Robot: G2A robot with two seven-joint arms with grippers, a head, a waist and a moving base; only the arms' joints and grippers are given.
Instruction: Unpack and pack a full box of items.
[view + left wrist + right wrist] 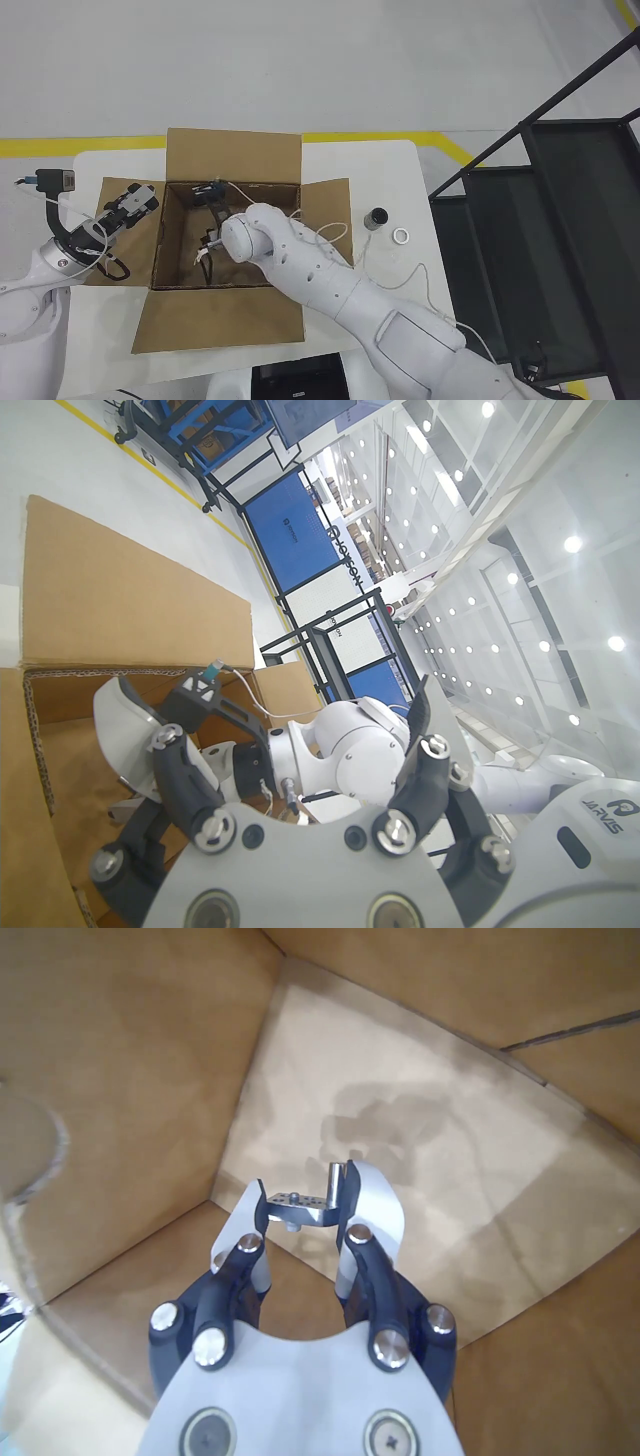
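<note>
From the top view I see the cardboard box [233, 155] sitting left of centre in the frame, all four flaps folded out on the white worktop [380, 170]. The right arm [300, 265] comes in from the lower right and dips into the box, so the right gripper [206, 250] is mostly hidden under its own wrist there.

The right wrist view fills that in. The jaws are clamped on a small metal bracket [295, 1202], a flat drilled plate with a short upright peg at one end. They hold it low in the box near a corner where two walls meet the floor. I cannot tell whether the bracket touches the box floor.

My left gripper [137, 205] hangs at the left of the top view, over the left flap and outside the box opening. Its own wrist view shows the jaws spread wide apart, with the right arm's wrist going down into the box beyond them.

The top view also gives me what lies outside the box: a small dark cylinder [377, 217] standing on the worktop just right of the right flap, and a white ring [401, 236] lying near it
</note>
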